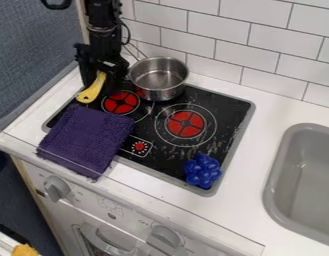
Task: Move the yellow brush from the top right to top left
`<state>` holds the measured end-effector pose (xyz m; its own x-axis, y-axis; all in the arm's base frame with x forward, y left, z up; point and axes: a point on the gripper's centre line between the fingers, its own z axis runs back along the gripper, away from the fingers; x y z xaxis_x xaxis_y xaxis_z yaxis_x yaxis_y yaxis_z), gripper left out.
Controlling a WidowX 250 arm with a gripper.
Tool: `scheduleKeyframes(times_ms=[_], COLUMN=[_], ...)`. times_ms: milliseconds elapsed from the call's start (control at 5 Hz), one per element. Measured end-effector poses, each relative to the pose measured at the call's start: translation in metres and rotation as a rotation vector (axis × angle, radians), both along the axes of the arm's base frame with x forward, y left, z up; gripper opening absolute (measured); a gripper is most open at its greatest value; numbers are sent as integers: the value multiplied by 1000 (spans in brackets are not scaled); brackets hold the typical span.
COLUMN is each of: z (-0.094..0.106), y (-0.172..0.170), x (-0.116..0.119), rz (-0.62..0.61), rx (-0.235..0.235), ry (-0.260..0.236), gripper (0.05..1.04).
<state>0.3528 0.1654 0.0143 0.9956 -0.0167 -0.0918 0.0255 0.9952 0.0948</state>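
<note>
One arm (pixel 104 25) hangs upper left, gripper (pixel 102 75) at yellow brush (pixel 91 90); whether clamped, I can't tell.

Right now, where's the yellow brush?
In the camera view, the yellow brush is at the stove's upper left, by the gripper, left of the pot and above the purple cloth.

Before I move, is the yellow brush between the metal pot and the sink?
No, the yellow brush is left of the metal pot in view.
</note>
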Motion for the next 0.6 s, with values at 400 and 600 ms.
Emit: scheduleKeyframes(times_ms=[400,600], z=[59,64], y=[-14,-33], x=[-3,-4], rz=[-20,-58], rx=[5,5], ry=[-173,-172], gripper=[1002,999])
